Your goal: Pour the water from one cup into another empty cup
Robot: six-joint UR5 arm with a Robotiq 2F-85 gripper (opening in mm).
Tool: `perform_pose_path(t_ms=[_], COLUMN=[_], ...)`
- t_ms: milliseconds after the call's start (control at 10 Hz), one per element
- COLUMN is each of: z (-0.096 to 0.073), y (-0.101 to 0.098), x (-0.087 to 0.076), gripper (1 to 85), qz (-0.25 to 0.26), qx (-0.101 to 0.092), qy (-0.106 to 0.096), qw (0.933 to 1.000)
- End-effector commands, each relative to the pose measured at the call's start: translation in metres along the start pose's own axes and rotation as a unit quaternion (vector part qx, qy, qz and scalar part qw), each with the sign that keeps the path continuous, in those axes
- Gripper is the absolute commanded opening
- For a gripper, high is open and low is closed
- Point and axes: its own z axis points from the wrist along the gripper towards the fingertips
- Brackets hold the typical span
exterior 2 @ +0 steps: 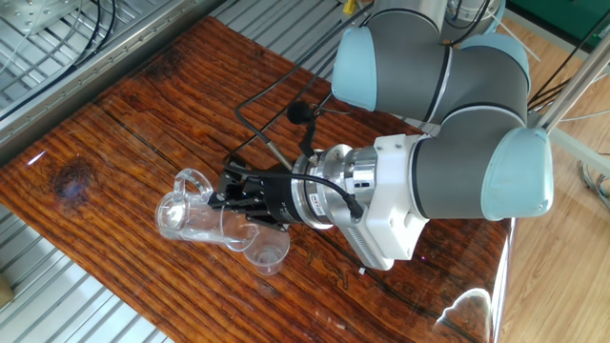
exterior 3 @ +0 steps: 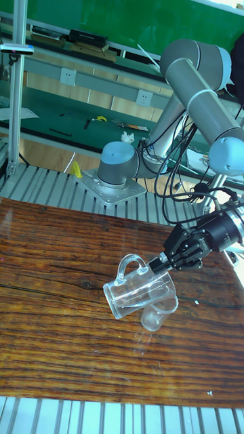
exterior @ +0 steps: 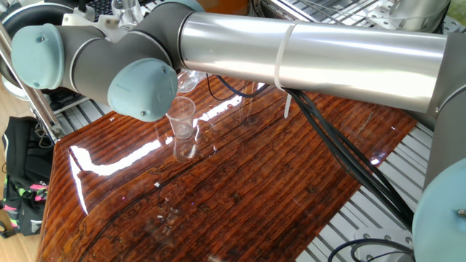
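The one cup, a clear handled glass mug [exterior 2: 191, 217] [exterior 3: 137, 290], is tipped on its side well above the wooden table [exterior 2: 114, 143], handle up. My gripper [exterior 2: 235, 198] [exterior 3: 165, 263] is shut on its rim end. Under that end the other cup, small, tapered and clear [exterior 2: 268, 252] [exterior 3: 154, 317] [exterior: 182, 121], stands upright on the table. In one fixed view the arm hides the gripper and most of the mug. The water is too clear to make out in either cup.
Black cables [exterior 2: 276, 95] loop over the table behind the gripper. Slatted metal decking [exterior 2: 57, 57] borders the table's edges. The arm's base [exterior 3: 115, 171] sits beyond the far edge. The arm's big silver link [exterior: 306, 51] spans above the table.
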Motion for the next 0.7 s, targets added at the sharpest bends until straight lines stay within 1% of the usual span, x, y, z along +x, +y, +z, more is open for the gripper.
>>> perform_pose_path(t_ms=[0, 600], z=[0.0005, 0.0001], y=[0.0021, 0.0018], x=[0.0014, 0.0019], gripper=[1.7, 1.7], qz=[0.002, 0.001], qx=[-0.005, -0.002], qy=[0.003, 0.003], qw=[1.0000, 1.0000])
